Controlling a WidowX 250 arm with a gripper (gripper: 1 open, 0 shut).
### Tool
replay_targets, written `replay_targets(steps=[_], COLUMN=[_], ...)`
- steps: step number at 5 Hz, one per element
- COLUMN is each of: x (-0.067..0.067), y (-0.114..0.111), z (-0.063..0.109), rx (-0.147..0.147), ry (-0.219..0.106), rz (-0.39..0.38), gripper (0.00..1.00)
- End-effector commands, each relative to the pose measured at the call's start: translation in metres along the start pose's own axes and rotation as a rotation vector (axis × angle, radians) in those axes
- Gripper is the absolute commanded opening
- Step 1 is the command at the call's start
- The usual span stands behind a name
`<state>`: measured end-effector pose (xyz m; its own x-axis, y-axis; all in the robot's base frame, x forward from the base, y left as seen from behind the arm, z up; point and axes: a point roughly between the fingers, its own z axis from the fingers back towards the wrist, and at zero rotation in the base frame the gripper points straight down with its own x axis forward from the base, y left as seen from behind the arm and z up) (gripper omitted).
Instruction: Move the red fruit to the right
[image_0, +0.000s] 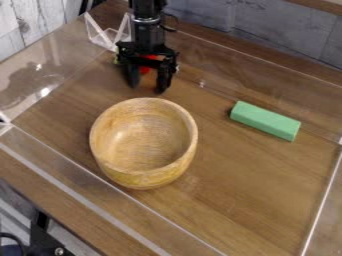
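The red fruit (147, 73) is seen as a small patch of bright red low between the jaws of the gripper (147, 78), at the far left part of the table (254, 180). The gripper is lowered close to the table surface, with a dark jaw standing on either side of the red patch. Whether the jaws are already pressed against the fruit or merely set around it cannot be told from this view, since the fruit is mostly hidden by them and the gap is too small to be read.

The fruit is judged to be a light, hard toy with a smooth rounded surface. Little force should be needed to lift it, but a round, slick body is likely to roll or squirt out if it is squeezed off-centre. It is best taken across its widest part, with the jaws opposite one another. It is not thought fragile.

A wooden bowl (143, 141) stands nearer the camera, just in front of the gripper, and a green block (265, 121) lies well apart to the right. A carry to the right would be expected to pass behind the bowl, with the block to be kept clear of.
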<state>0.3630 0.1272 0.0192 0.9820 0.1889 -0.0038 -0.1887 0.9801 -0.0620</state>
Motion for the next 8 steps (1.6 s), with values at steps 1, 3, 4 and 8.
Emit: replay_targets(steps=[1, 3, 4, 8], x=[0.008, 0.006, 0.005, -0.014], y=[0.01, 0.025, 0.016, 0.006], z=[0.022, 0.021, 0.022, 0.043], rx=[0.009, 0.008, 0.011, 0.043], ry=[-0.058, -0.055, -0.056, -0.069], rz=[-0.003, -0.004, -0.01, -0.003], gripper=[1.0, 0.0, 0.0, 1.0])
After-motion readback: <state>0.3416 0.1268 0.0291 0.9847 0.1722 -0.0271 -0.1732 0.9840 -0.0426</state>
